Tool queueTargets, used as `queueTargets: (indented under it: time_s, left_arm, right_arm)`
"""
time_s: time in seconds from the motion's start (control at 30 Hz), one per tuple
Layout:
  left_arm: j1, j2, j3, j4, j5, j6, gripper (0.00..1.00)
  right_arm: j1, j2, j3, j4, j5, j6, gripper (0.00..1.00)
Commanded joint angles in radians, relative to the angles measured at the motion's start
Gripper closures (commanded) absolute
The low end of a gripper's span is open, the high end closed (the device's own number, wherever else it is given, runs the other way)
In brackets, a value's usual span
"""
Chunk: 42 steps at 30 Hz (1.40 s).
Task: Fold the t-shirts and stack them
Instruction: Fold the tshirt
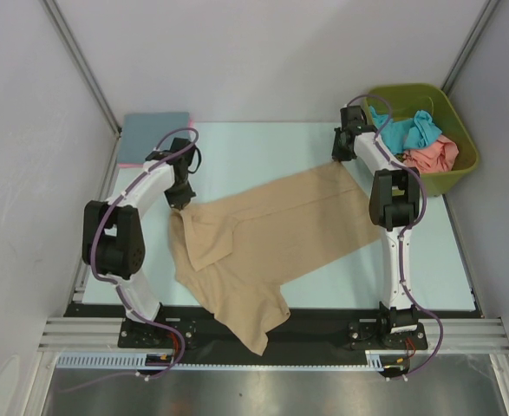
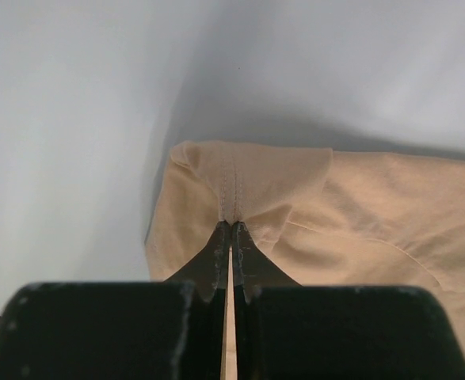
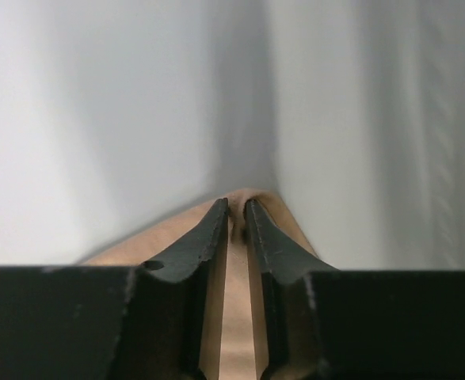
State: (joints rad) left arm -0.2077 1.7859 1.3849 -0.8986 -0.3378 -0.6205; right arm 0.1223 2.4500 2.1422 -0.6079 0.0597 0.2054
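A tan t-shirt (image 1: 271, 234) lies spread and rumpled across the pale blue table (image 1: 263, 147), its lower part hanging over the near edge. At the shirt's left end my left gripper (image 1: 178, 201) is shut on a stitched seam of the tan cloth (image 2: 359, 214); the left gripper (image 2: 231, 224) has its jaws pressed together on that seam. My right gripper (image 1: 341, 163) is at the shirt's far right corner. There the right gripper (image 3: 237, 204) stands nearly closed, with a fold of the tan cloth (image 3: 177, 233) pinched between its tips.
A folded slate blue t-shirt (image 1: 154, 134) lies at the back left corner, with a pink edge (image 1: 126, 163) showing under it. An olive-green bin (image 1: 407, 89) at the back right holds a teal t-shirt (image 1: 410, 130) and a salmon one (image 1: 432, 156). Grey walls stand close on both sides.
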Motion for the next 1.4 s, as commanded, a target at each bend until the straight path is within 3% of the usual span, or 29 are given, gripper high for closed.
queueTargets:
  time_s: [0.0, 0.13, 1.1, 1.37]
  left_arm:
    - [0.011, -0.062, -0.01, 0.02, -0.018, 0.001, 0.99]
    - [0.022, -0.092, -0.037, 0.027, -0.01, -0.008, 1.0]
    - [0.191, -0.404, -0.464, 0.303, 0.091, -0.107, 1.0]
    - [0.232, -0.405, -0.472, 0.329, 0.098, -0.114, 1.0]
  right_arm:
    - [-0.006, 0.004, 0.039, 0.037, 0.003, -0.008, 0.81]
    - [-0.01, 0.001, 0.05, 0.048, 0.011, 0.002, 1.0]
    - [-0.079, 0.014, 0.065, 0.241, -0.049, 0.108, 1.0]
    - [-0.081, 0.078, 0.107, 0.248, -0.05, 0.095, 1.0]
